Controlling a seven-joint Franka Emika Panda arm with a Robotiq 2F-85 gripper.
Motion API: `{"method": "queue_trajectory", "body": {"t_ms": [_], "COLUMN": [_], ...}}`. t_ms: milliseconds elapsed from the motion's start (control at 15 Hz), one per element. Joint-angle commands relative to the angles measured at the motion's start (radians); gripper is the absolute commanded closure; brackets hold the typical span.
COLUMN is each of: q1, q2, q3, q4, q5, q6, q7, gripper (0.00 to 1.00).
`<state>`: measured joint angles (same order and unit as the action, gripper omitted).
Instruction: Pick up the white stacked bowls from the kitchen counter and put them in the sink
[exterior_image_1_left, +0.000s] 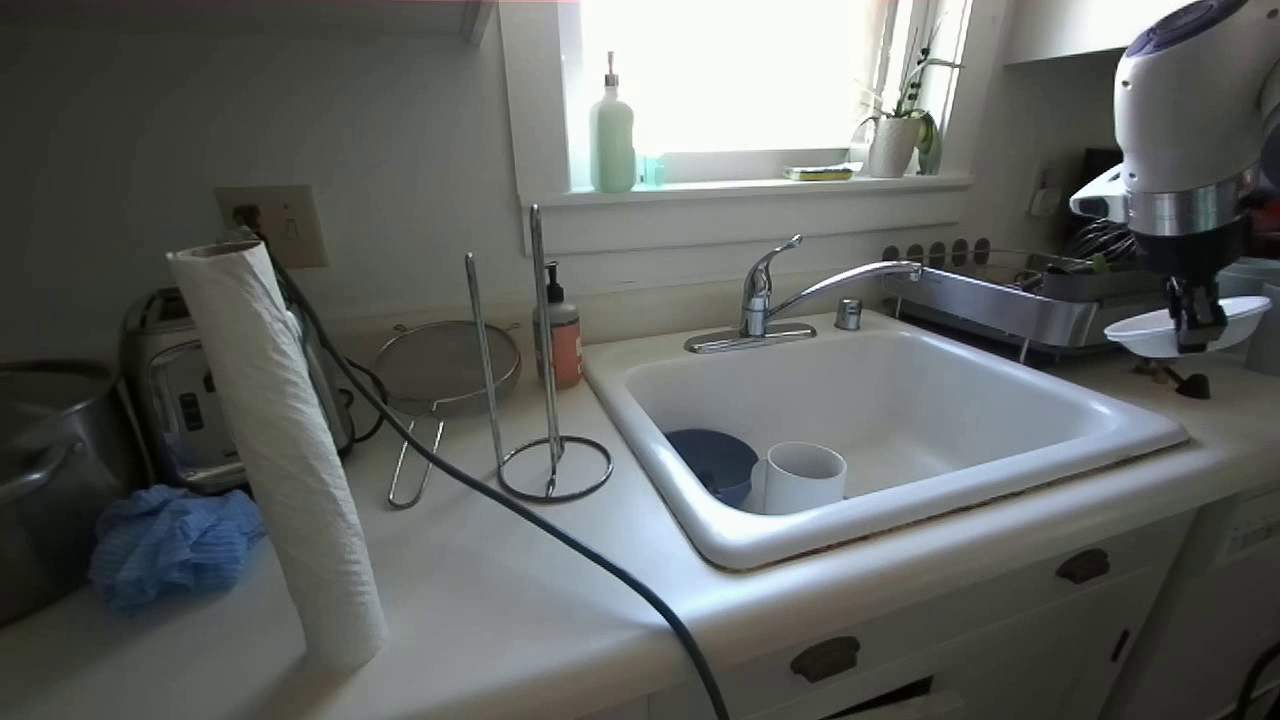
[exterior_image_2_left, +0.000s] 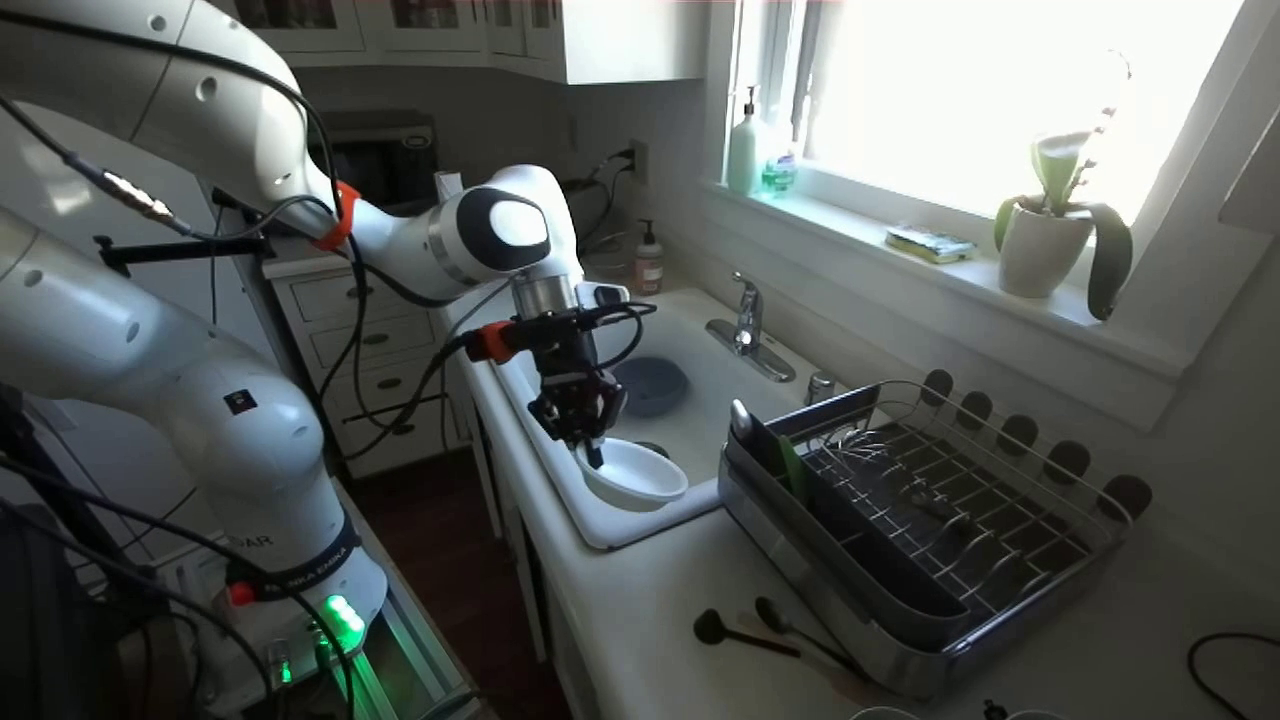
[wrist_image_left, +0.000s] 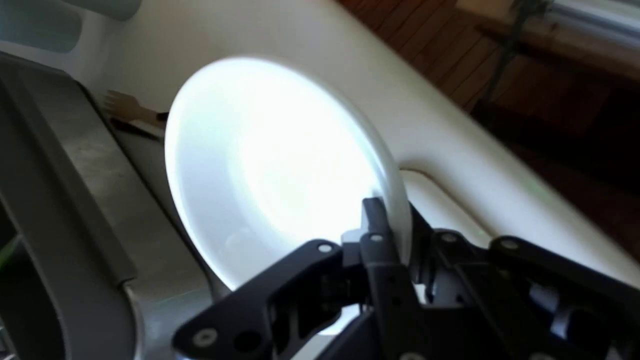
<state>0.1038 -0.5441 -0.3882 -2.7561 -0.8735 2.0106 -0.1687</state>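
Observation:
My gripper (exterior_image_1_left: 1198, 340) is shut on the rim of the white stacked bowls (exterior_image_1_left: 1148, 334), which hang tilted in the air; I cannot tell how many are nested. In an exterior view the bowls (exterior_image_2_left: 640, 478) overlap the near corner of the white sink (exterior_image_2_left: 572, 490), with the gripper (exterior_image_2_left: 594, 450) above them. In the wrist view the fingers (wrist_image_left: 392, 220) pinch the bowls' (wrist_image_left: 280, 150) edge, one inside and one outside. The kitchen counter (wrist_image_left: 155, 45) and a sink corner (wrist_image_left: 440, 197) show below. The sink's rim (exterior_image_1_left: 950, 520) lies left of the bowls in an exterior view.
A dark blue bowl (exterior_image_1_left: 712, 462) and white cup (exterior_image_1_left: 805, 478) are in the sink. The chrome faucet (exterior_image_1_left: 770, 310) reaches over its back. A metal dish rack (exterior_image_2_left: 900, 540) and dark spoons (exterior_image_2_left: 745, 635) lie beside it. A paper towel roll (exterior_image_1_left: 290, 460) and cable (exterior_image_1_left: 560, 535) are across the counter.

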Motion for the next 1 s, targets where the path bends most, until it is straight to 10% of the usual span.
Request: {"method": "queue_trajectory", "body": {"t_ms": [0, 533, 600, 933], "q1": [0.133, 0.472, 0.391, 0.465], "q2": [-0.158, -0.305, -0.259, -0.274], "q3": [-0.04, -0.14, -0.087, -0.127], "q4": [0.0, 0.005, 0.005, 0.006], "q5": [0.09, 0.026, 0.06, 0.056], "q6": [-0.12, -0.052, -0.063, -0.058], "q7": [-0.181, -0.185, -0.173, -0.173], "gripper": [0.97, 0.97, 0.89, 0.89]}}
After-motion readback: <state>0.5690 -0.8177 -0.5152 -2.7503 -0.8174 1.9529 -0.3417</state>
